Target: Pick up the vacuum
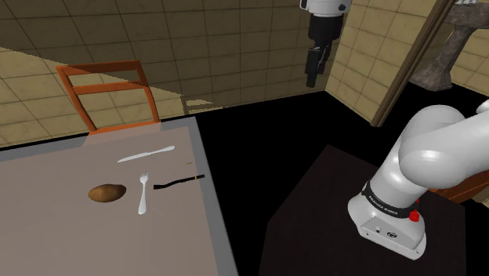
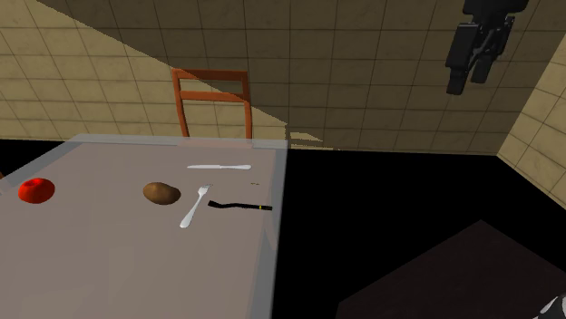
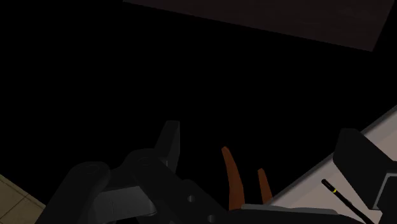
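The vacuum (image 1: 179, 183) is a thin black stick with a yellow band near one end. It lies flat on the grey table (image 1: 78, 243), close to the edge on the shoulder view's right. The second exterior view has the vacuum (image 2: 240, 207) just right of a fork. My gripper (image 1: 312, 81) hangs high in the air, well off the table's edge and over a black area, far from the vacuum. From the second exterior view the gripper (image 2: 465, 83) is at the upper right. In the wrist view the gripper (image 3: 261, 137) is open and holds nothing, with the vacuum (image 3: 340, 197) beside one finger.
On the table lie a brown potato (image 1: 106, 192), a fork (image 1: 143, 194), a knife (image 1: 146, 154) and a red round fruit (image 2: 36, 190). An orange-brown chair (image 1: 110, 94) stands at the table's far side. My dark stand (image 1: 313, 219) sits beside the table.
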You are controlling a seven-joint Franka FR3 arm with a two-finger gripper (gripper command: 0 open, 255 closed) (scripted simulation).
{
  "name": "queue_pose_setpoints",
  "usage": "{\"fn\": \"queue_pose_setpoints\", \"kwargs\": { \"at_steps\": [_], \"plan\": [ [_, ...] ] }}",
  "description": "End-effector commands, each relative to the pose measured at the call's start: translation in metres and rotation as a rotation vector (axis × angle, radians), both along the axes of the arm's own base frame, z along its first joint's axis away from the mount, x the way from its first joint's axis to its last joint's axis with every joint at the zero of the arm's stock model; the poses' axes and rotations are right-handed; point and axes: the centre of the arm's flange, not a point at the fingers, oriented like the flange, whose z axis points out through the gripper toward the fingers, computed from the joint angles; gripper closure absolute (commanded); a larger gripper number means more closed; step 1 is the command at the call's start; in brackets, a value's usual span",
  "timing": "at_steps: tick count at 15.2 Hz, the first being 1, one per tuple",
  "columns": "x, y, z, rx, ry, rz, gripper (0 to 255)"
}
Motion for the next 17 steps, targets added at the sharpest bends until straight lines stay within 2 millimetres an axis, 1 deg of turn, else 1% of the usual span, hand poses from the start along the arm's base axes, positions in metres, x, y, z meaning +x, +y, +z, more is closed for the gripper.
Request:
{"fn": "queue_pose_setpoints", "kwargs": {
  "at_steps": [1, 9, 17],
  "plan": [
    [0.000, 0.000, 0.000, 0.000, 0.000, 0.000, 0],
    [0.069, 0.041, -0.064, 0.014, -0.017, 0.159, 0],
    [0.131, 0.094, -0.125, 0.027, -0.034, 0.318, 0]
  ]
}}
